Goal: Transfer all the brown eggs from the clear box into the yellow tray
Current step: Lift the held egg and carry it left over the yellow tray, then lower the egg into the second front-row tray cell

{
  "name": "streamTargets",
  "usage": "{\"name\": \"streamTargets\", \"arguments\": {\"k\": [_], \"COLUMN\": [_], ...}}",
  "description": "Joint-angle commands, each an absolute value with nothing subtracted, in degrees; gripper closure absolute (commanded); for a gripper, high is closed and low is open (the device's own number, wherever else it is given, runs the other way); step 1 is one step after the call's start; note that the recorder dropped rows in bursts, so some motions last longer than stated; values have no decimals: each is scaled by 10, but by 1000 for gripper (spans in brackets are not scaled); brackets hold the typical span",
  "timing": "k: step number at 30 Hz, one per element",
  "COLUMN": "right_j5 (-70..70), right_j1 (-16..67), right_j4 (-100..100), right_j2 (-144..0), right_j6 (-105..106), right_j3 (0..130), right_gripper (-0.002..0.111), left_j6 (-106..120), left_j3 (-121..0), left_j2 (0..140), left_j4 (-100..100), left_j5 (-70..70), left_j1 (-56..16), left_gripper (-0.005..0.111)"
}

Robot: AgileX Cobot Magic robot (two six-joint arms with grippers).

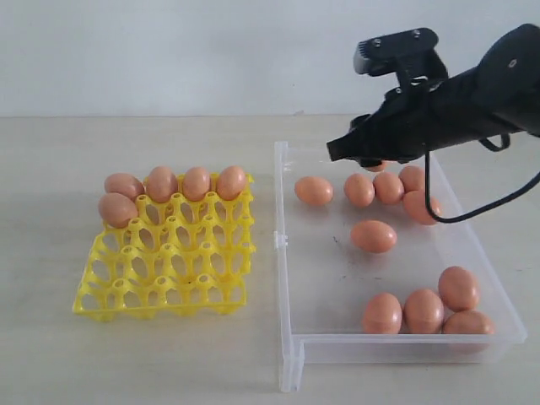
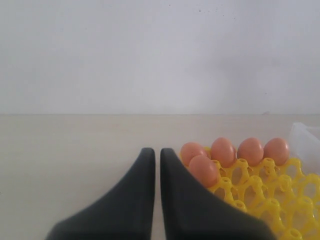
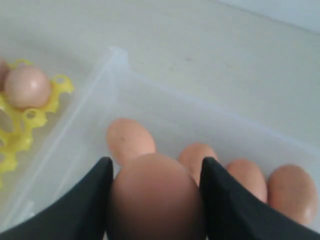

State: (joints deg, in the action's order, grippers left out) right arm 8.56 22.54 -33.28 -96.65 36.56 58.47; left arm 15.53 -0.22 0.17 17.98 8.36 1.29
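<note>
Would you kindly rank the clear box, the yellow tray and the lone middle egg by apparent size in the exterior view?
Largest: clear box.
Next: yellow tray.
Smallest: lone middle egg, clearly.

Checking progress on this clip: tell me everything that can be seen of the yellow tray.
The yellow tray is a plastic lattice of open cups with pointed posts between them. It is roughly square and lies flat on the pale table. In the exterior view it is left of the clear box, with a narrow gap between them. Five brown eggs sit in it: four along the far row and one at the left end of the next row. The other cups are empty.
</note>
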Motion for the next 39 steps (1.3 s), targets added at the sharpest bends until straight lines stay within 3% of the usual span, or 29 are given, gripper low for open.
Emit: {"name": "streamTargets", "arguments": {"k": [1,8,14,19,28,39], "right_j5": [-34,-282,-450,-584,-614,-532], "right_j1": [307,438,451,445,371,365], "right_j4": [-355,-276,27,56,347,454], "right_j2": [-962,-990,-1059,-1136,-1259,-1333], "right_j6": [404,296,-15,-73,-308,-401], "right_j3": [578,578,578,581,700,791], "right_gripper": [109,109,109,109,109,109], "left_j6": [155,155,155,155,155,155], "left_j3": [0,0,0,0,0,0], "left_j2": [0,0,0,0,0,0], "left_j4": [183,183,183,183,183,183], "left_j5": [75,75,75,75,75,75], "left_j1": [14,14,14,14,14,14], "left_gripper": [103,103,103,103,103,103]}}
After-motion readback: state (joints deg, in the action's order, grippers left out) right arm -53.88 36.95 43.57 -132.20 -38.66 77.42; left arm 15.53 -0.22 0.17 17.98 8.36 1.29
